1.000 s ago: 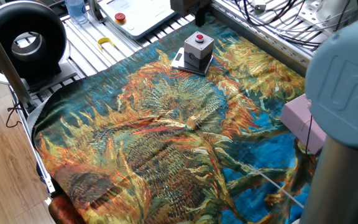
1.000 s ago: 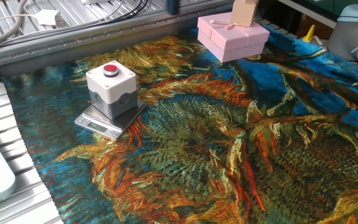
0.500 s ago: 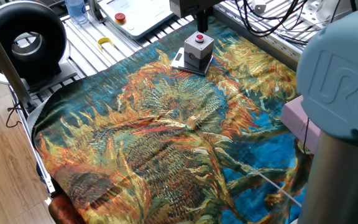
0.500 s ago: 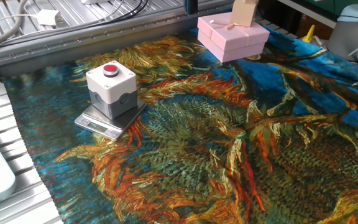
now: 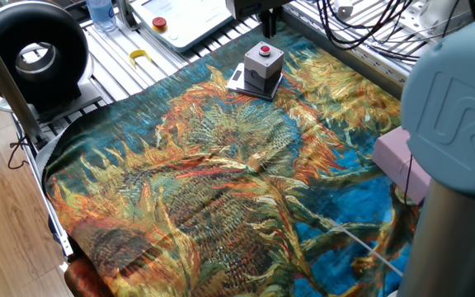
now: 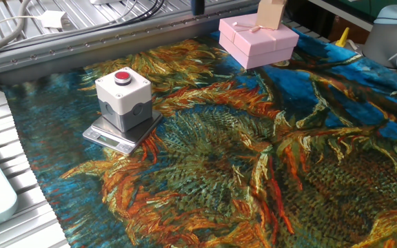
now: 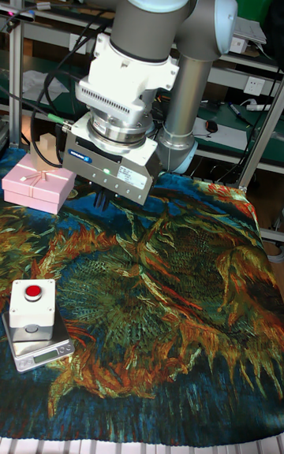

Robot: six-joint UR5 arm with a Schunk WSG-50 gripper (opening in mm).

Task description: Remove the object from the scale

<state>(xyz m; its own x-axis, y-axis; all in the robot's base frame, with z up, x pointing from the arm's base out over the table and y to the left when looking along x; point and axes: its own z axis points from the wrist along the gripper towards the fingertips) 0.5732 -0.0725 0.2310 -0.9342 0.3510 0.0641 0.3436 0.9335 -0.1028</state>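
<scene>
The object [image 6: 123,100], a small grey box with a red button on top, stands upright on the scale [image 6: 107,138], a thin silver plate lying on the sunflower-patterned cloth. Both also show in one fixed view, the object [image 5: 263,64] on the scale [image 5: 239,83], and at the lower left of the tall view, the object [image 7: 31,308] on the scale [image 7: 41,354]. My gripper [image 7: 103,199] hangs in the air up and right of the box, clear of it. Only its dark tip reaches into the top edge of the fixed views. The gap between its fingers does not show.
A pale pink gift box [image 6: 258,41] with a small wooden block [image 6: 271,12] on it sits at the cloth's far side. A white panel with a red button [image 5: 180,18], a yellow clip [image 5: 141,58] and a black round device [image 5: 31,51] lie off the cloth. Cables run along the rail.
The gripper tip swung a little sideways and back near the cloth's far edge, and the arm's big joint shifted. The box stays on the scale.
</scene>
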